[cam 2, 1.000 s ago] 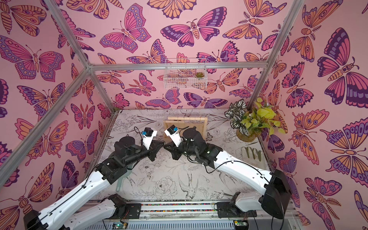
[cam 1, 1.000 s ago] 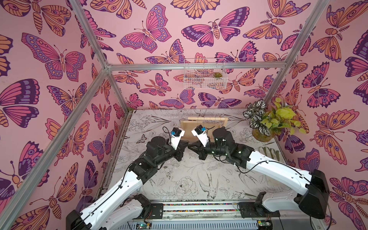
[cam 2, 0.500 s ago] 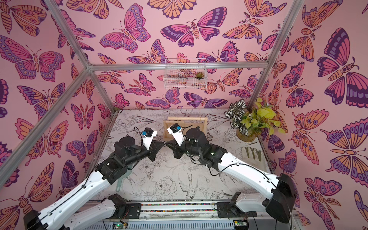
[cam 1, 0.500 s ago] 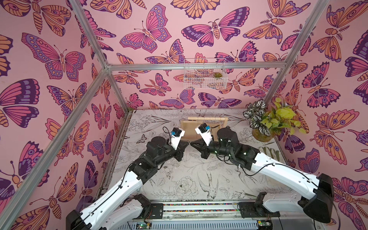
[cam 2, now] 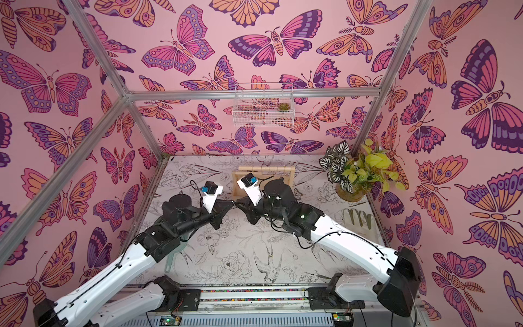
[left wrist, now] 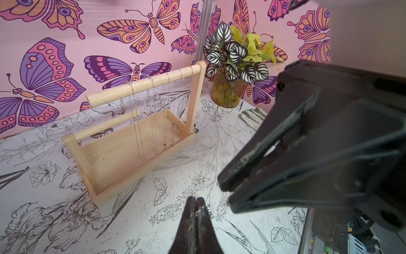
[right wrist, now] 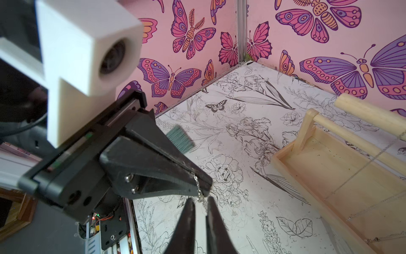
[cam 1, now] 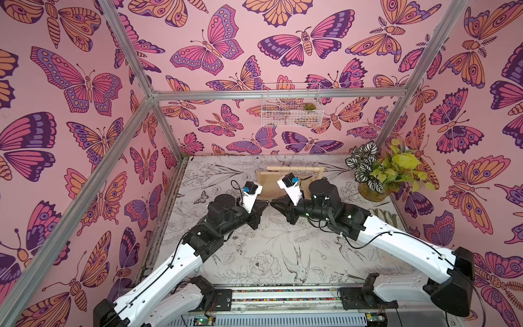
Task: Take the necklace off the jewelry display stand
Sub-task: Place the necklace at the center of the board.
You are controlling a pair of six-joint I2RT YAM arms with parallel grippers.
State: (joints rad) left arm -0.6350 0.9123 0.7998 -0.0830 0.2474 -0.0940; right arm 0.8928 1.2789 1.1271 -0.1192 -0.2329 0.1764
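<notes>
Butterfly-patterned walls enclose the bench, where the jewelry display stand sits near the rear wall. Left tool is pressed together, pinching a short length of necklace at its tips, in front of the stand and clear of it. Right tool faces it tip to tip, fingers slightly spread around the dangling necklace.

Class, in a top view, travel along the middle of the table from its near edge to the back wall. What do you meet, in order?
Front rail → left claw facing right claw, tips close together → wooden stand → white wire basket on the wall.
</notes>
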